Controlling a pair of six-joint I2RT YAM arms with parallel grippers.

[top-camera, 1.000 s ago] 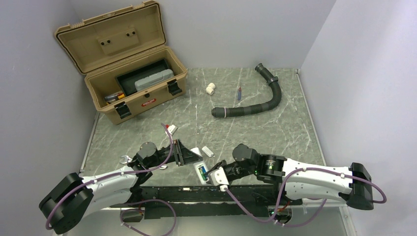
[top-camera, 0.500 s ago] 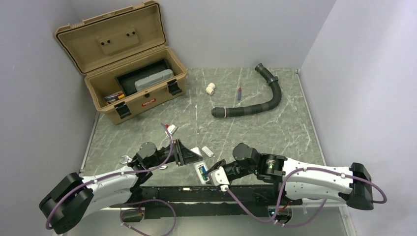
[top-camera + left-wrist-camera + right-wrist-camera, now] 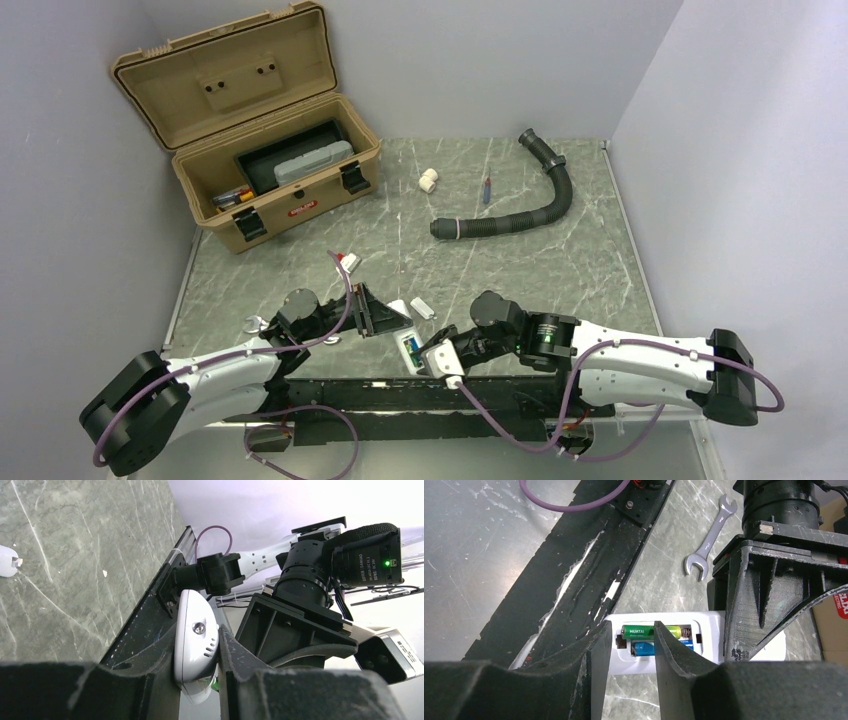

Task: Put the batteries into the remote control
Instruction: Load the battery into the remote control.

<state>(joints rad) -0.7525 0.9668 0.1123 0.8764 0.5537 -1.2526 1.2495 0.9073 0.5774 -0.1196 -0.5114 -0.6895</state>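
Top external view shows almost nothing altered over the last second. The right arm's elbow has crept slightly toward 9 o'clock. The right tool (image 3: 432, 358) has stayed over the 5 o'clock end of the remote control (image 3: 410, 347), which lies with its battery bay facing up at the 6 o'clock edge of the worktop (image 3: 520, 270). The left tool (image 3: 388, 322) has not shifted either. It is clamped on the remote's 11 o'clock end, and the left wrist view shows the white shell pinched between its fingers (image 3: 240, 680).

In the right wrist view both cells sit side by side in the open bay, the green battery (image 3: 651, 631) next to the blue battery (image 3: 644, 648). The right tool's fingers are narrowly parted and hold nothing. They sit over one end of the two cells, but I cannot tell whether they touch them.

Such a small change suggests the loading itself is essentially finished, and this is probably a final seating or check. The small white cover piece (image 3: 422, 307) lies at 1 o'clock just beside the remote and is not yet fitted, so closing the bay looks like the remaining step.
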